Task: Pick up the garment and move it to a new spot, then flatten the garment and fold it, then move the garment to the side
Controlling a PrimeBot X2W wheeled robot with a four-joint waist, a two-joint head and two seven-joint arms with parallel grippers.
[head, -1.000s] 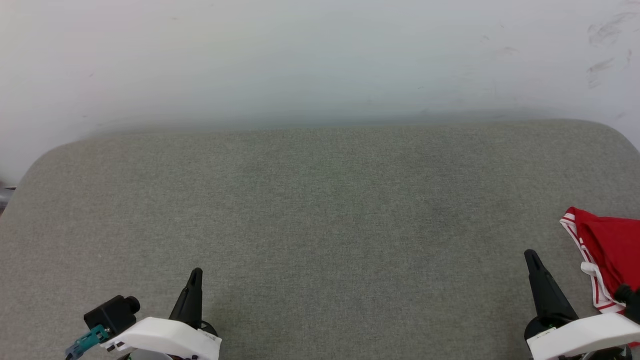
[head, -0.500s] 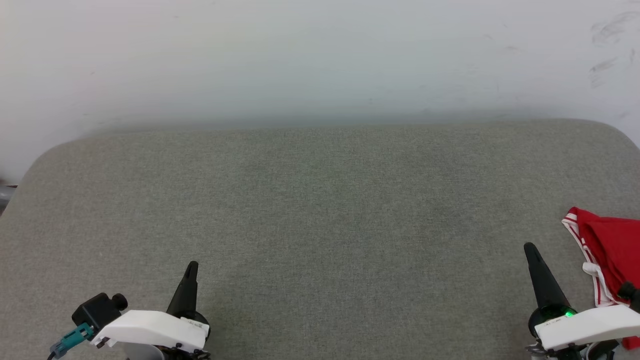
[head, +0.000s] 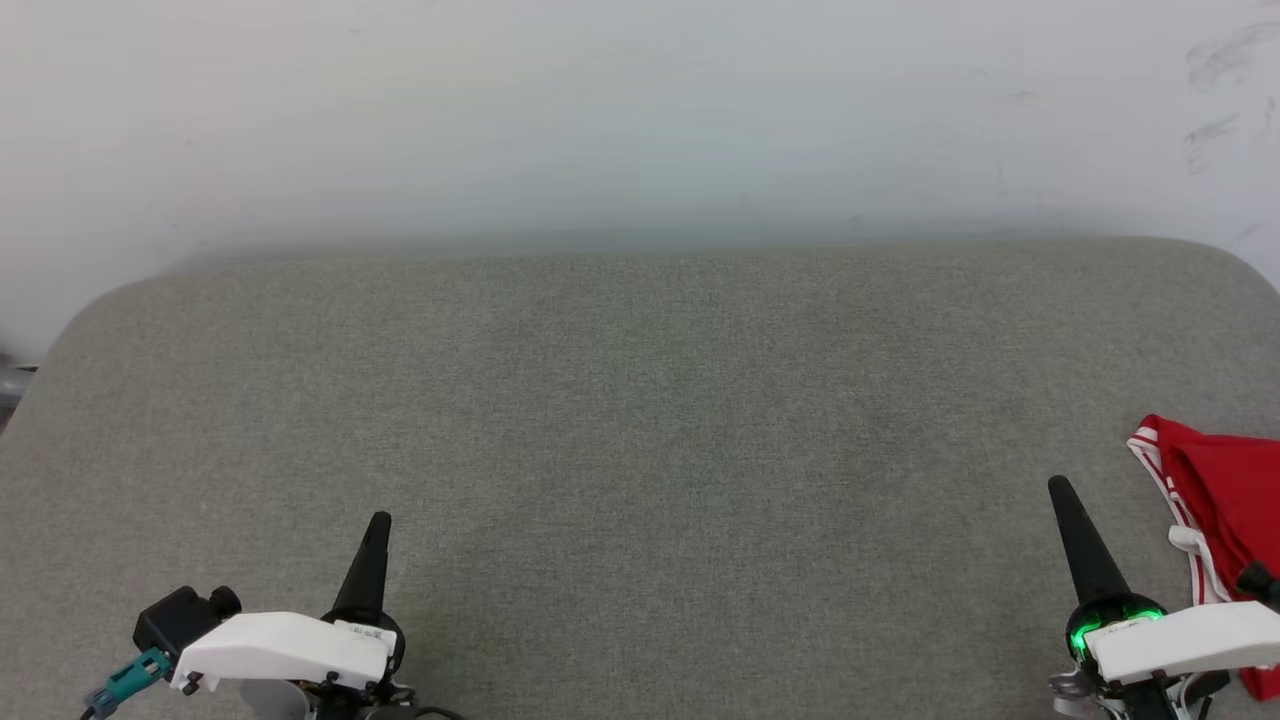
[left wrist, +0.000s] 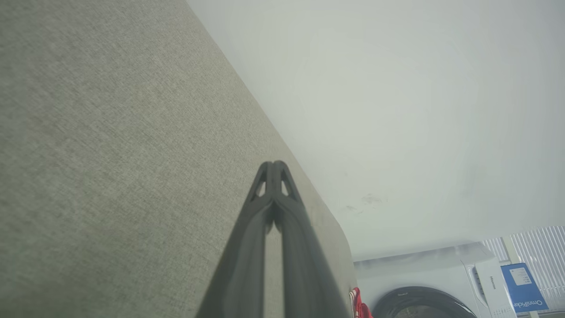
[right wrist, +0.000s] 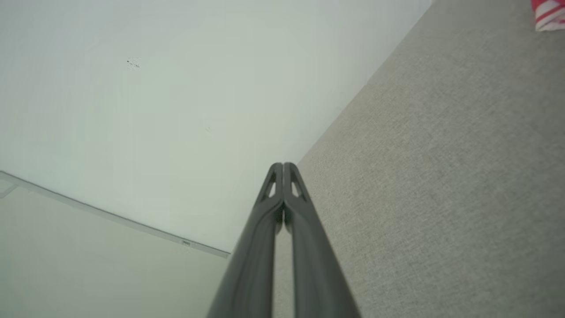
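Garment [head: 1225, 490] position: far right of grey padded surface [head: 640, 420], cut off by right border of head view. Red body, with red-and-white striped trim on the side facing centre. Bunched or folded: cannot tell, too much out of frame. Long axis of visible part: near-to-far along right side of surface.

State of right gripper [head: 1057, 484]: fingers pressed together, empty, pointing away from robot. Sits just left of garment and apart from it, with the garment's far corner a little beyond the fingertip. State of left gripper [head: 378, 518]: likewise closed tight on nothing, well apart from garment, across the surface. Nearer arm: right.

Fits two stages: garment waiting at the side for pickup, or already set aside after folding. No ruling between them from this moment. Direction of any reach toward it: sideways to the right from right gripper, jaws spread beforehand.

Against earlier head frames: both wrist housings and fingertips slightly higher in picture. Green ring light [head: 1110, 612] now showing at right wrist, absent one second ago. Garment and far edge of surface practically unmoved.
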